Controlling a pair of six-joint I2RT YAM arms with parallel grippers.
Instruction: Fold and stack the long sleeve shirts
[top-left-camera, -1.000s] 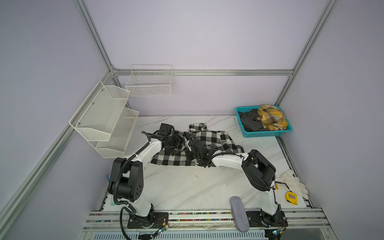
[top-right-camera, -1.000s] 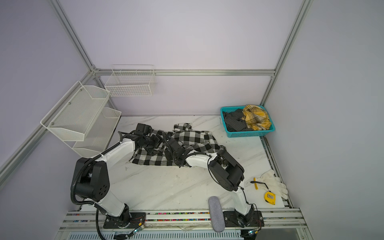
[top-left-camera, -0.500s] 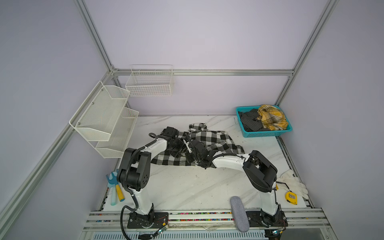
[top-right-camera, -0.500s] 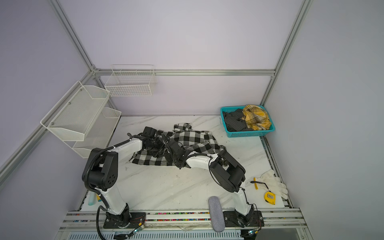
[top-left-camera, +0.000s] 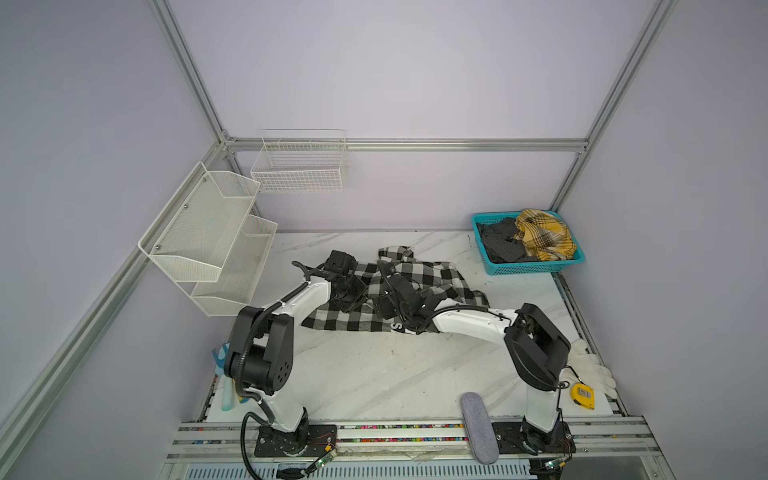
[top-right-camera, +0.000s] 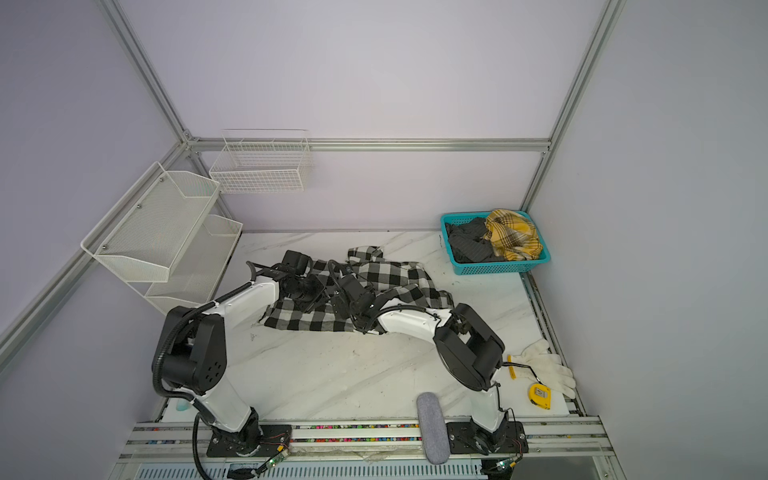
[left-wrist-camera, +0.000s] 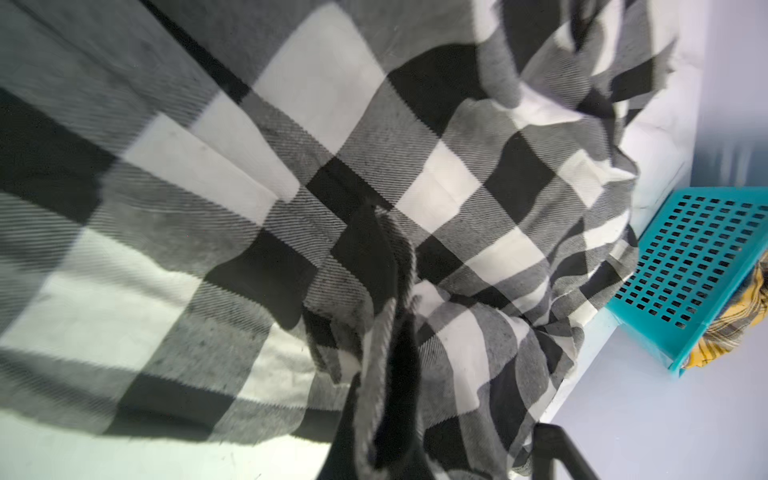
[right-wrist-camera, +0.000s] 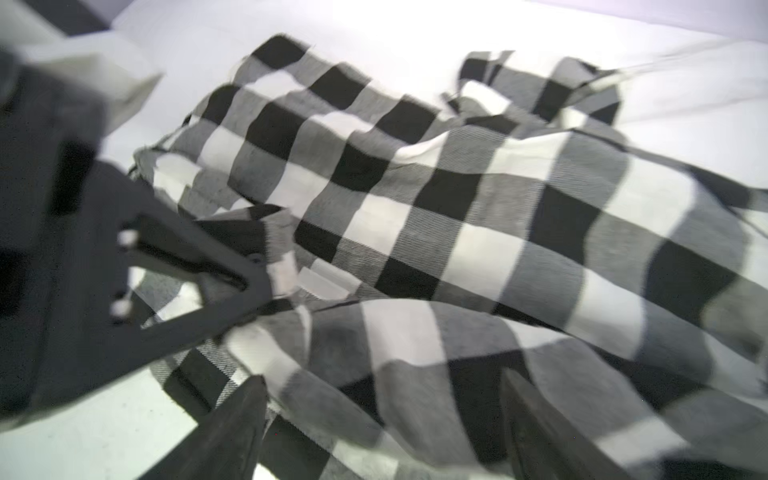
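The black-and-white checked long sleeve shirt (top-left-camera: 419, 276) (top-right-camera: 388, 274) lies rumpled on the marble table in both top views. My left gripper (top-left-camera: 356, 298) (left-wrist-camera: 384, 432) is shut on a raised fold of its cloth, near the shirt's left part. In the right wrist view that left gripper (right-wrist-camera: 253, 286) pinches the cloth edge. My right gripper (top-left-camera: 380, 307) (right-wrist-camera: 386, 424) is open just beside it, fingers (right-wrist-camera: 237, 424) wide apart over the checked cloth. A yellow plaid shirt (top-left-camera: 542, 235) and a dark grey shirt (top-left-camera: 500, 245) lie bunched in the teal basket (top-left-camera: 536, 269).
White mesh shelves (top-left-camera: 208, 241) and a wire basket (top-left-camera: 301, 166) hang at the back left. White gloves (top-left-camera: 590, 365) and a yellow tape measure (top-left-camera: 582, 395) lie at the front right. A grey oblong pad (top-left-camera: 478, 426) rests on the front rail.
My left gripper has shut on the checked cloth. My right gripper has opened and let go of it. The left gripper has come down a little.
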